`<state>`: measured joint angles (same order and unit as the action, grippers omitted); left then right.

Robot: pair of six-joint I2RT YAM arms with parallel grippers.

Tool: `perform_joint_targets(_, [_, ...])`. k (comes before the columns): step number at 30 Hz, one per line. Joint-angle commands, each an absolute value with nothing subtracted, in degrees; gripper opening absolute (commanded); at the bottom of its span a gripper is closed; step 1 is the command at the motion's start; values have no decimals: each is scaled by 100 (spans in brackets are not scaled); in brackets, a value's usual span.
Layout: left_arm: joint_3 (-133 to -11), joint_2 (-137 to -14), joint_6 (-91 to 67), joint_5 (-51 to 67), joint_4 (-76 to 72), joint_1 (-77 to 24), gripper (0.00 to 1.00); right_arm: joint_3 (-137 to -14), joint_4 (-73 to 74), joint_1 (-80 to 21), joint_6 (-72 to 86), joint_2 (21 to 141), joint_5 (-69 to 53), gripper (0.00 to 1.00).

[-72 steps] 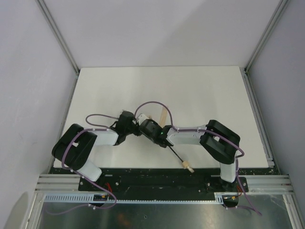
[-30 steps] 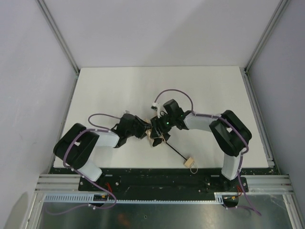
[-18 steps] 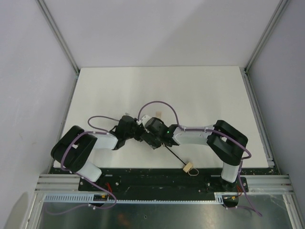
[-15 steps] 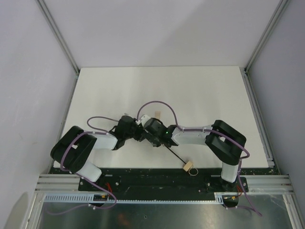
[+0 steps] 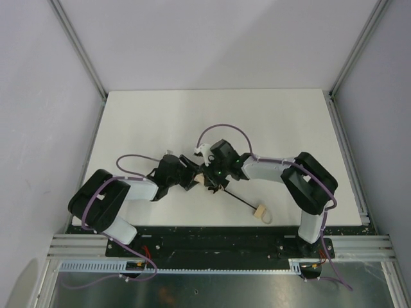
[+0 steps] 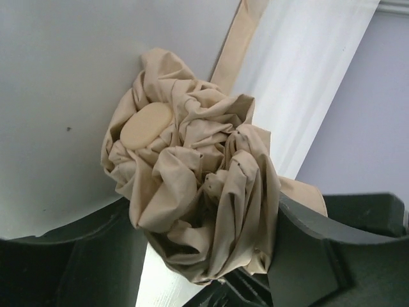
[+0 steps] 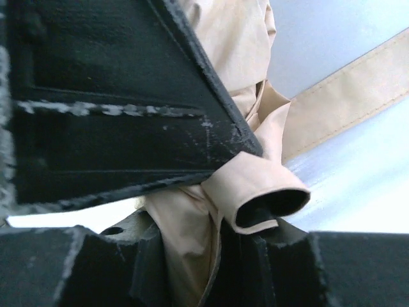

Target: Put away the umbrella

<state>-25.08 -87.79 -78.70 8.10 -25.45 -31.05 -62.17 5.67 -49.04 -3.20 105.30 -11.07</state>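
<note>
The umbrella (image 5: 204, 184) lies near the table's front middle as a crumpled tan bundle. Its thin black shaft (image 5: 241, 201) runs right to the small tan handle (image 5: 259, 212) with its loop strap. My left gripper (image 5: 188, 178) stands open around the bundle (image 6: 192, 185). The fabric leans on the right-hand finger, and a strip of table shows beside the left-hand finger (image 6: 64, 262). My right gripper (image 5: 210, 178) meets it from the right. In the right wrist view that gripper (image 7: 255, 198) is shut on a folded tan flap (image 7: 268, 192) of the umbrella. A flat tan closure strap (image 6: 233, 45) trails away.
The white table (image 5: 257, 122) is boxed in by grey walls and aluminium posts (image 5: 80, 48). A metal rail (image 5: 212, 247) runs along the near edge, just below the handle. Both arms' purple cables (image 5: 221, 131) arch over the wrists.
My right wrist has turned, and its jaws have closed on the fabric. My left jaws have widened around the bundle. The handle has slid right and slightly away from the rail.
</note>
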Motion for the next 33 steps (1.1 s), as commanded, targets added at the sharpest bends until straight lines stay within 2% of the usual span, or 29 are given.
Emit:
perform_joint_targets(1, [-2521,-9034,-7262,1086,-2031,-3188,69,-6196,234,-4303,-265,10368,-3527,0])
perform_joint_targets(4, [-2586,-8993,-7195,1086,-2019,-3224,68,-6196,-4,-4036,-140,10498,-4520,0])
perform_joint_targets(8, [-2691,-8920,-7112,1089,-2022,-3275,56,-6255,-356,-3861,131,10750,-5387,0])
perform_joint_targets(12, [-2766,-8851,-7083,1134,-2025,-3309,32,-6424,-477,-3745,438,11033,-5852,0])
perform_joint_targets(15, [-2768,-8757,-7087,1116,-2029,-3313,14,-6455,-476,-3637,716,11070,-5678,1])
perform_joint_targets(18, [-2749,-8704,-7194,1101,-2030,-3312,2,-6460,-167,-3613,800,10905,-4958,25])
perform_joint_targets(21, [-2720,-8669,-7354,1126,-2029,-3307,0,-6460,344,-3668,745,10626,-4101,49])
perform_joint_targets(23, [-2699,-8636,-7461,1130,-2028,-3299,0,-6456,576,-3716,766,10428,-3675,60])
perform_joint_targets(29, [-2746,-8429,-7531,1278,-2026,-3246,0,-6432,1067,-3745,1614,9671,-2971,81])
perform_joint_targets(33, [-2761,-8045,-7534,1387,-2029,-3165,0,-6297,1317,-3679,2120,8982,-2587,89])
